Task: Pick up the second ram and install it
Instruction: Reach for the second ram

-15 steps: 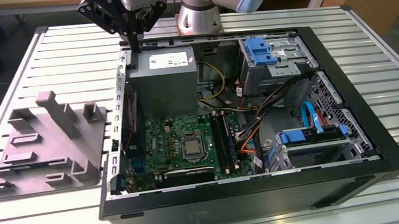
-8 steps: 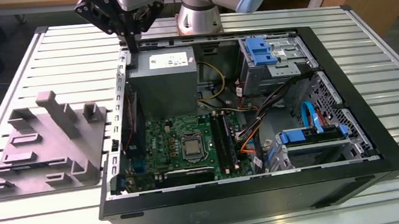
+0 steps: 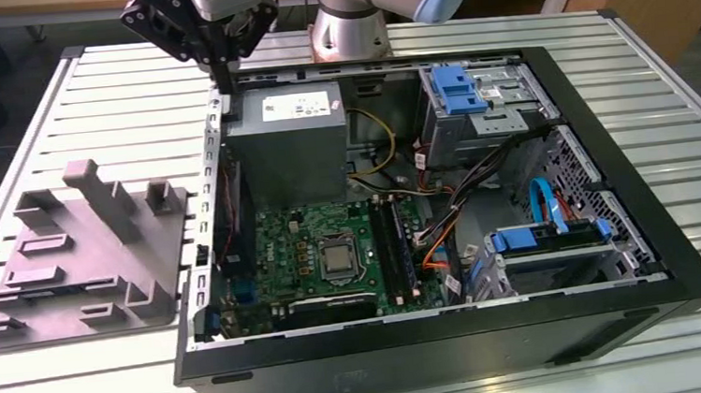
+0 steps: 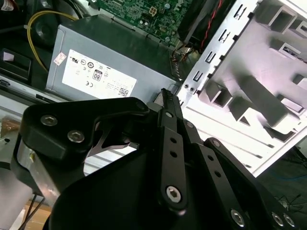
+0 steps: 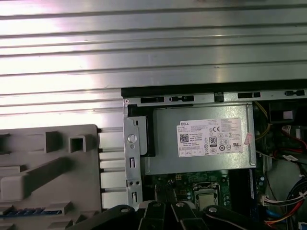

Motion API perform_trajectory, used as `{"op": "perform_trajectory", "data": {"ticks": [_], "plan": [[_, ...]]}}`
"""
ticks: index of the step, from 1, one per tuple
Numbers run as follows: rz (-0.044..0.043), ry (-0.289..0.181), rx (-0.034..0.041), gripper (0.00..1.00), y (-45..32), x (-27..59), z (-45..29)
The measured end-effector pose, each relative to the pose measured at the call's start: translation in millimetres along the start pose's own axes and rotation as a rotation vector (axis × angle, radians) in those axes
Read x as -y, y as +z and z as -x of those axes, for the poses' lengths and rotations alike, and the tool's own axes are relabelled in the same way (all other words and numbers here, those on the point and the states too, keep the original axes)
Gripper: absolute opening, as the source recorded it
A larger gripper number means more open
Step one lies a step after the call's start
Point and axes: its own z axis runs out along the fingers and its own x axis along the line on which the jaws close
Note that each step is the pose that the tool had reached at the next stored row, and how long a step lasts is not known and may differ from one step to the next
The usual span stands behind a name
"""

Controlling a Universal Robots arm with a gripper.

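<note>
The fingers [image 4: 168, 117] look pinched shut on nothing, up over the power supply [image 3: 286, 145] corner. We spot the second ram [image 5: 29, 211] well apart, slotted in the grey holder [image 3: 92, 254] on the slatted table [image 3: 640, 52].

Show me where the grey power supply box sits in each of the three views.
Exterior view: the power supply stands at the far end of the case, toward the exterior view's left.
First wrist view: the power supply sits in the case corner, beside the green motherboard.
Second wrist view: the power supply lies just beyond the gripper.
Shared landmark: its white label.
</note>
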Motion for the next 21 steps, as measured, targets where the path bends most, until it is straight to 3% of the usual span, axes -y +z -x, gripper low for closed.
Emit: {"op": "perform_trajectory", "data": {"ticks": [21], "plan": [[-0.0001, 0.000, 0.0000, 0.10, 0.2, 1.5, -19.8]]}}
